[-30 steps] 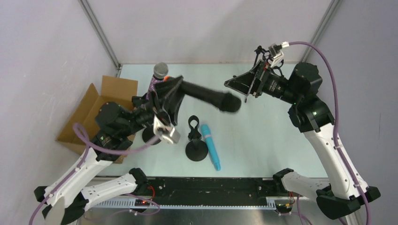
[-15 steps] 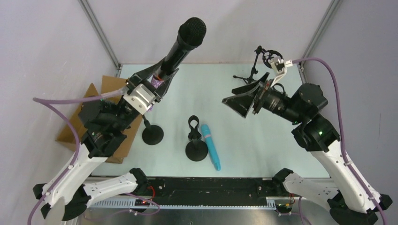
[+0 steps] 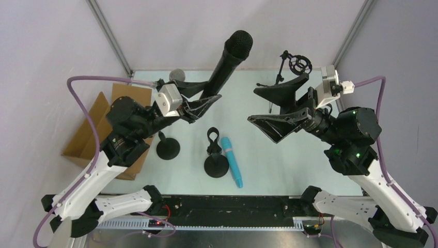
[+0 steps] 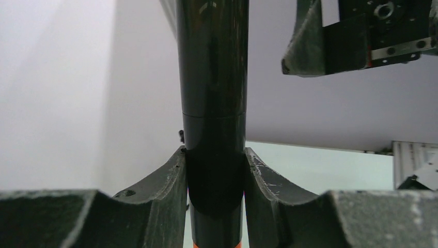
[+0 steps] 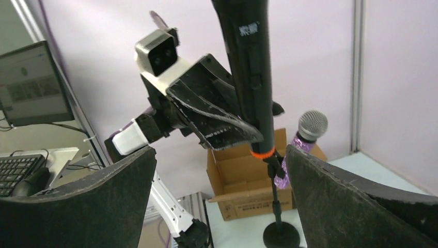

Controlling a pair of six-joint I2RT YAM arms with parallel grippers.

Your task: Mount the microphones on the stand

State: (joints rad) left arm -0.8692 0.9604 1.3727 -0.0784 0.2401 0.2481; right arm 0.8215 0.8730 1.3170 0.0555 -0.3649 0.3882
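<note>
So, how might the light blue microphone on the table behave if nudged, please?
The light blue microphone looks round and smooth, so it would probably roll. It seems rigid. The clip stand beside it may block rolling leftward.

Overhead view looks down on the table; both wrist views closely face the black microphone [image 3: 223, 70]

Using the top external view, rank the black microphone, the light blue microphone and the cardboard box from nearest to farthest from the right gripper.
From the right gripper:
1. black microphone: raised in the air, just to its left.
2. light blue microphone: lying flat, below it toward the near edge.
3. cardboard box: far over on the left side.
</note>
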